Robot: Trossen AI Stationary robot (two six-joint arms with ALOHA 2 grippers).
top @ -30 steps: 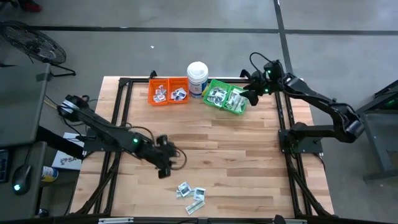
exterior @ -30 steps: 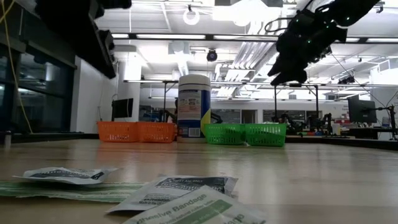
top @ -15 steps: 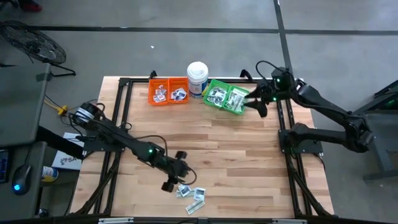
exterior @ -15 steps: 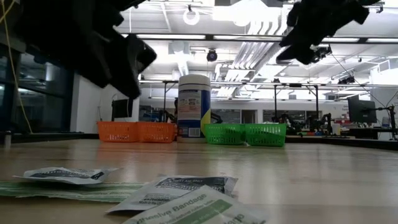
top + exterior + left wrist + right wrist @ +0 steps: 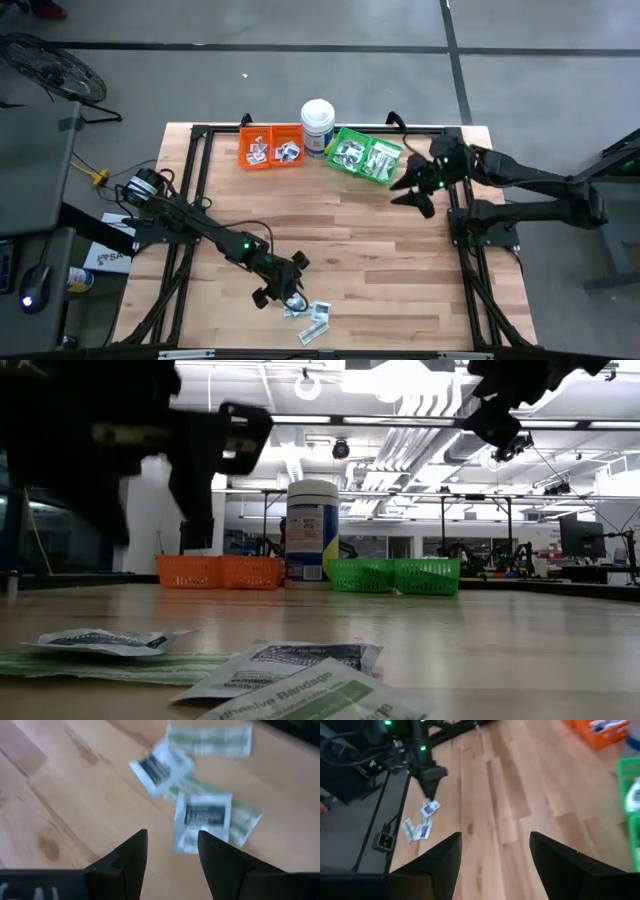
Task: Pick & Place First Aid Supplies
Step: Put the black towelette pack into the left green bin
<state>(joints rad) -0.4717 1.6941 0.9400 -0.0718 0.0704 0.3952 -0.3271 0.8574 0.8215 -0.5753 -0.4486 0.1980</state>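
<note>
The first aid supplies (image 5: 307, 314) lie flat in a small heap near the table's front edge: square white packets (image 5: 201, 815) and pale green strips (image 5: 210, 741). They also fill the foreground of the low view (image 5: 290, 670). My left gripper (image 5: 172, 847) is open and slants down just short of the heap, with nothing between its fingers. In the high view it (image 5: 283, 293) stands at the heap's left. My right gripper (image 5: 412, 187) hangs open in the air, to the near right of the green bin (image 5: 365, 157).
An orange bin (image 5: 270, 145) with a few packets, a tall white tub (image 5: 318, 120) and the green bin with more packets stand in a row at the far edge. Bare wood lies between them and the heap. A black frame (image 5: 455, 215) borders the table.
My left gripper has gone toward the near edge and down to the packet heap, rolling its wrist as it went. My right gripper has drawn away from the green bin toward the table's near right and risen a little. The packets have kept still.
</note>
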